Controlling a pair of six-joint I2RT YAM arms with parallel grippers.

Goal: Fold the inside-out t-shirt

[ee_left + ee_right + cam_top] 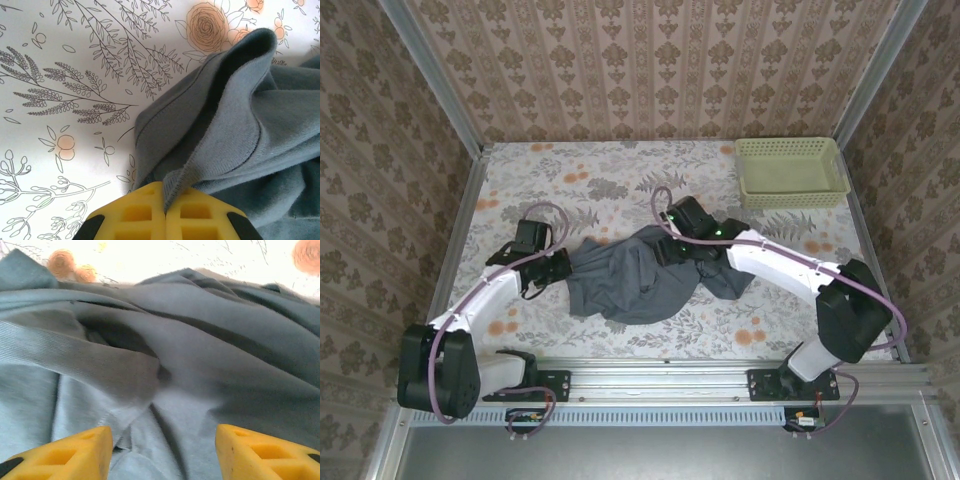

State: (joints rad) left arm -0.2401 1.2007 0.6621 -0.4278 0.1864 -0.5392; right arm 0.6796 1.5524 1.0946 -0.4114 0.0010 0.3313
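The shirt (638,278) lies crumpled in a heap at the middle of the surface (620,170), with nothing flat yet, so the job looks barely begun. The left fingers (145,212) are pinched together on a thin hemmed edge at the heap's left side, with only a sliver of cloth between them. My guess is that a firm pull toward the left edge could draw that hem out of the pinch, or drag the whole bundle instead of spreading it. The right fingers (75,450) stand wide apart, holding nothing, just above folds near the heap's far side. Closing there could catch two layers at once and lock a twist into the cloth. The left arm (490,295) reaches low from the near left corner, wrist clear of the surface. The right arm (775,262) bends in from the near right corner across the heap's right part, wrist tipped down at the cloth.
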